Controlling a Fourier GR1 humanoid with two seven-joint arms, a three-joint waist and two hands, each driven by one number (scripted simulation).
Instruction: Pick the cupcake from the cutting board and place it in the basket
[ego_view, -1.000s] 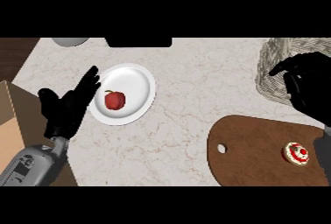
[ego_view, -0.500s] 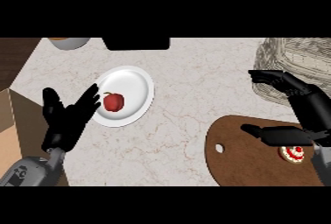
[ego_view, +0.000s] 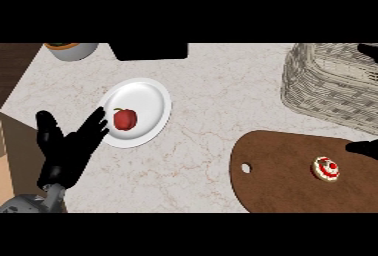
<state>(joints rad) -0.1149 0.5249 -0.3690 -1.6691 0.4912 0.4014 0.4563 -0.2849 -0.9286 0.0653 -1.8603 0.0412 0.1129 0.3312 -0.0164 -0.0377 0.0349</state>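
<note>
Brown wood makes up the cutting board (ego_view: 284, 187), which lies at the lower right of the pale, veined bench (ego_view: 214, 100) with a small hole near its left end. The cupcake (ego_view: 326, 168) sits on the board toward its right side, white-frosted with red on top, and nothing touches it. Just beyond the board, at the upper right, stands the woven basket (ego_view: 325, 85).

Two small black shapes show at the right edge, one just beside the cupcake on the board and one above the basket. They are probably parts of the right hand (ego_view: 366, 148), but so little of it shows that I cannot tell whether it is spread or closed.

The left hand (ego_view: 68, 150) rests at the lower left, held wide with straight fingers pointing up, and one fingertip overlaps the left rim of a white plate (ego_view: 148, 95). A red fruit (ego_view: 125, 119) lies on that plate. A bowl (ego_view: 72, 50) sits at the top left corner.
</note>
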